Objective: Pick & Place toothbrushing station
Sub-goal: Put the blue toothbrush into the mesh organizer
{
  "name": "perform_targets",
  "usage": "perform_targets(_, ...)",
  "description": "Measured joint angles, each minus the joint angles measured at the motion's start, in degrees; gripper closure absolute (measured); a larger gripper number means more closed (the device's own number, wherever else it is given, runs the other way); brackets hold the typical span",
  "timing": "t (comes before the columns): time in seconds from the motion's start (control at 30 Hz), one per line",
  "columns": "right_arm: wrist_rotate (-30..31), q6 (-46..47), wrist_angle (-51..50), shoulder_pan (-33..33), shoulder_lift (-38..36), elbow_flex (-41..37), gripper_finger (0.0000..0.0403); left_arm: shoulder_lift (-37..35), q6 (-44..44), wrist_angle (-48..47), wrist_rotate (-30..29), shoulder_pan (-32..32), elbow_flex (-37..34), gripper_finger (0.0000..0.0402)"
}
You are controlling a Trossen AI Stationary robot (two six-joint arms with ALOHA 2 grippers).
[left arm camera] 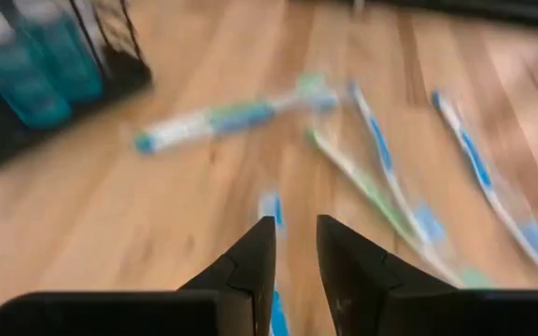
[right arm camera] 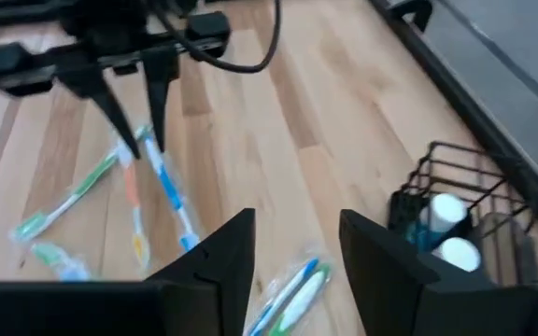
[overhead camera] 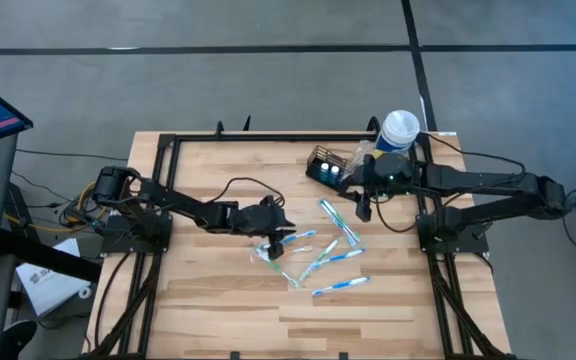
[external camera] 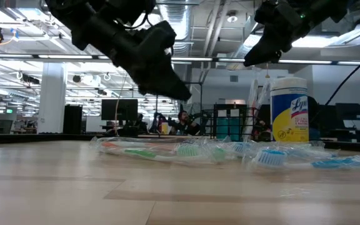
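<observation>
Wooden bench (overhead camera: 218,300) carries the black wire-mesh caddy (overhead camera: 326,166) beside the Lysol canister (overhead camera: 398,130). Wrapped toothbrushes (overhead camera: 318,255) lie scattered near the caddy. Right end effector (overhead camera: 364,212) hovers open, empty, just beside the caddy. Left end effector (overhead camera: 273,243) hangs over the toothbrushes, fingers slightly apart, holding nothing. Next, I judge, is picking a toothbrush.
</observation>
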Motion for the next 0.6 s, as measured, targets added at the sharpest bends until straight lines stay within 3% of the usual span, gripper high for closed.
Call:
perform_targets(0.3,0.0,0.0,0.5,3.9,3.3,0.0,0.0283,0.0,-3.3,-11.7,3.2,-0.1,0.0,0.0315)
perform_targets(0.6,0.0,-0.2,0.9,4.3,8.7,0.0,0.0283,0.0,-3.4,-14.4,3.2,-0.3,0.0,0.025)
